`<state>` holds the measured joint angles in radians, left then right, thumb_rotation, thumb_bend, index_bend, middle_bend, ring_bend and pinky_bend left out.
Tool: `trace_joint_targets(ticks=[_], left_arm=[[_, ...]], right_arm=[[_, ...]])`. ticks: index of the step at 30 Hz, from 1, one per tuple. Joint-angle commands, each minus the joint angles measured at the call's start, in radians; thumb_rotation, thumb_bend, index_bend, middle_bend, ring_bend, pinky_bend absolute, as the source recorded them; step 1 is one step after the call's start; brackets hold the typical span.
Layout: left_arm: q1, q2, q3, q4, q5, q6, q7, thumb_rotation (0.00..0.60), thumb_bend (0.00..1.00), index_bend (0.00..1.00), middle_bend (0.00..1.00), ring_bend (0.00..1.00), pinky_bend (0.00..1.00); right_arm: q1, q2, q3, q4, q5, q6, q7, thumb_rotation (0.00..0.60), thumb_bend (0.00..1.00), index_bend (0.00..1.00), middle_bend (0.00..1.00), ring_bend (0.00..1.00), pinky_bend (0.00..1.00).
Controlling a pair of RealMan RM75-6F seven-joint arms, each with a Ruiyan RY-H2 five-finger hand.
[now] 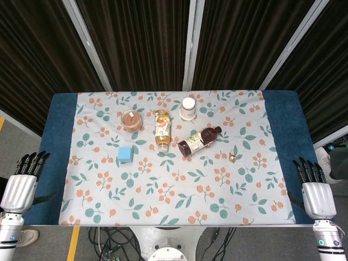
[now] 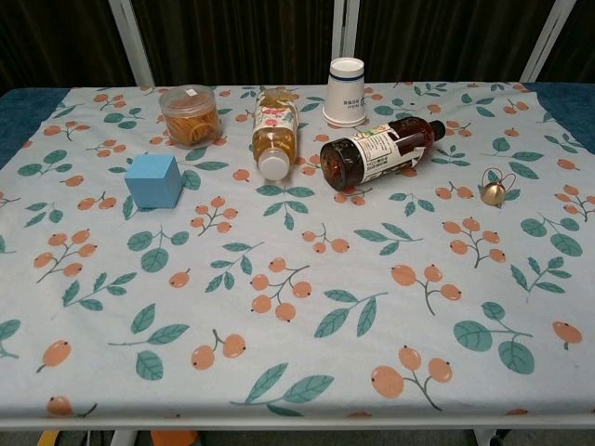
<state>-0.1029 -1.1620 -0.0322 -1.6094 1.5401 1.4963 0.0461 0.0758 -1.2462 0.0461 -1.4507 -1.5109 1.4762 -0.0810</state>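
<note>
Chest view: neither hand visible.

Blue cube (image 2: 153, 180) nearest left hand (image 1: 23, 182); gold bell (image 2: 493, 192) nearest right.

Head view sits high up over the near edge of the table (image 1: 60, 163) and looks steeply down, so you get the whole top, all four edges, plus the dark curtain behind the far edge. Both the left hand (image 1: 22, 182) and right hand (image 1: 315, 187) show just off the near corners. Chest view is much lower and closer, at the near edge, looking across toward the far edge at a shallow angle; the near corners get cropped. Both views share the floral cloth (image 1: 179, 190) and everything lying on it.
</note>
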Motion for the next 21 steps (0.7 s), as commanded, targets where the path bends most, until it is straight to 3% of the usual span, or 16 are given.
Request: trace_joint_targets(ticks=[1, 14, 21], left_arm=[[0.0, 0.002, -0.001, -0.002, -0.001, 0.001, 0.001, 0.6, 0.0, 0.04, 0.05, 0.0, 0.05], [0.001, 0.014, -0.01, -0.01, -0.032, -0.007, 0.021, 0.6, 0.0, 0.04, 0.05, 0.0, 0.05], [-0.014, 0.0, -0.007, 0.003, -0.025, -0.031, 0.004, 0.6, 0.0, 0.04, 0.05, 0.0, 0.05]], right_arm=[[0.0, 0.0, 0.0, 0.0, 0.0, 0.001, 0.001, 0.6, 0.16, 0.0, 0.0, 0.0, 0.0], [0.013, 0.005, 0.004, -0.006, 0.006, -0.023, -0.009, 0.6, 0.16, 0.0, 0.0, 0.0, 0.0], [0.082, 0.03, 0.03, -0.02, 0.012, -0.106, -0.07, 0.6, 0.16, 0.0, 0.0, 0.0, 0.0]])
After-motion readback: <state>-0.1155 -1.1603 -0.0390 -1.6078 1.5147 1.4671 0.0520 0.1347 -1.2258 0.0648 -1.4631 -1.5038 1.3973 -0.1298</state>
